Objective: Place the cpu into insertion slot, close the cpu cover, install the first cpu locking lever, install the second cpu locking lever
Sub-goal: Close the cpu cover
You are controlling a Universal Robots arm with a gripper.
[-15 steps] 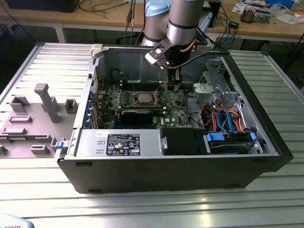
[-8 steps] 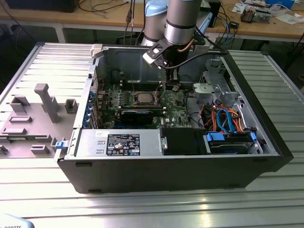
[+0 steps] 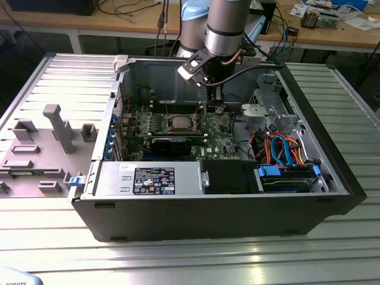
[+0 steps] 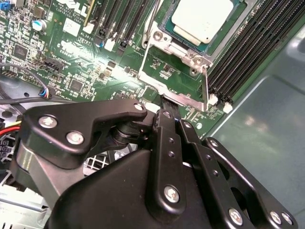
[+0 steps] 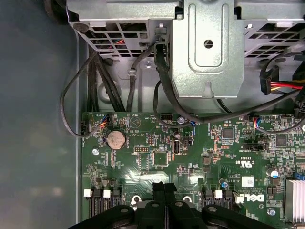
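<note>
Cpu cover [image 4: 186, 98] just beside closed claw [image 5: 164, 187]

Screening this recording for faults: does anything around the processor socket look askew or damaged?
Nothing stands out as damaged. The chip sits squarely in its socket. The metal cover is swung open beside it, not closed, with the gripper close to its far edge.

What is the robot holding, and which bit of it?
Nothing. The gripper has its fingers shut, tips at the edge of the open cpu cover; they do not pinch it. The cpu lies beyond, untouched.
</note>
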